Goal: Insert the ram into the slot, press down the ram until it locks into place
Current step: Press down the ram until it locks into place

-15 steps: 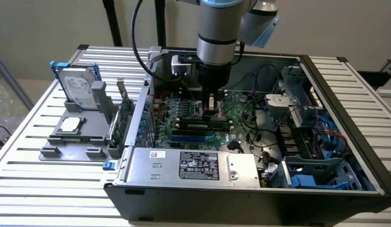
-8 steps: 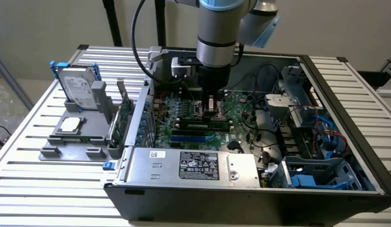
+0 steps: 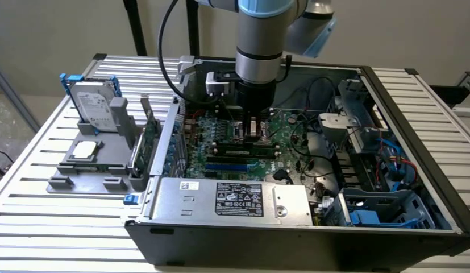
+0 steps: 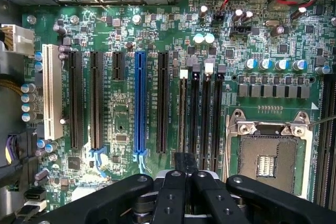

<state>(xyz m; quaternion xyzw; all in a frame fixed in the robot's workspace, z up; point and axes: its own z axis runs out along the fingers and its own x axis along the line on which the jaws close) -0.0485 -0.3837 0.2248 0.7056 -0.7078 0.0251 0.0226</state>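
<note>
Gripper (image 4: 185, 174) jaws closed, nothing between them, pressing on the top edge of the ram (image 3: 246, 152) — which sits in its slot (image 4: 182, 114) just beside the processor socket (image 4: 270, 153). Insertion looks done; whether it has latched — cannot tell.

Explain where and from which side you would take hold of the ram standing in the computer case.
Probably the upper long edge of the ram, near mid-length, pinching its two flat faces and coming straight down from above. It stands on edge across the motherboard, its lower edge down among the sockets, so the top looks like the only free part, and its thin body suits a narrow pinch.
</note>
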